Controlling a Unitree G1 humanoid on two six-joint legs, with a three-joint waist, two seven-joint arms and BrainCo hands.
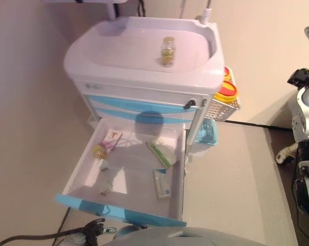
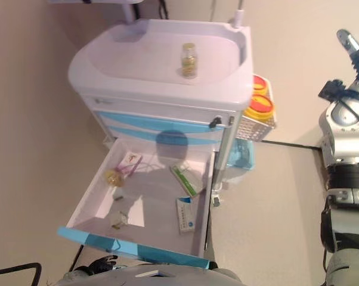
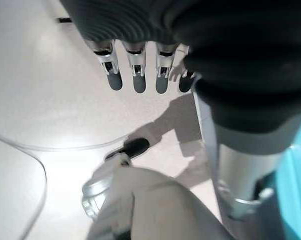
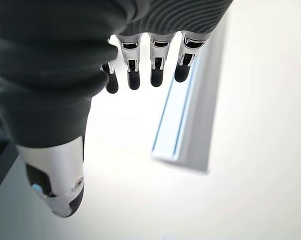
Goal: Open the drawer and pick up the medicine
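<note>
One drawer [image 1: 124, 177] of the white and blue cart [image 1: 144, 77] is pulled all the way out. It is the lowest of the blue-fronted drawers, and its blue front edge is at the near end. Inside it lie a few medicine things. A green and white box [image 1: 161, 154] lies tilted near the right side. A white box with blue on it [image 1: 162, 184] lies nearer the front, just beside the right wall. A pink and white packet [image 1: 112, 138] lies at the back left, and a small yellow round thing [image 1: 98, 151] lies just beside it. A small pale thing [image 1: 105, 189] lies near the front left.

On the tabletop of the cart stands a little bottle [image 1: 168, 52] with yellow stuff inside. It stands upright. A red and yellow tub [image 1: 227, 89] sits in a wire basket [image 1: 221, 108] on the right side of the cart.

The left hand [image 3: 135, 70] hangs over the floor with its fingers straight and holds nothing. The right hand [image 4: 145, 65] also has straight fingers and holds nothing. Neither hand touches the drawer or the medicine.
</note>
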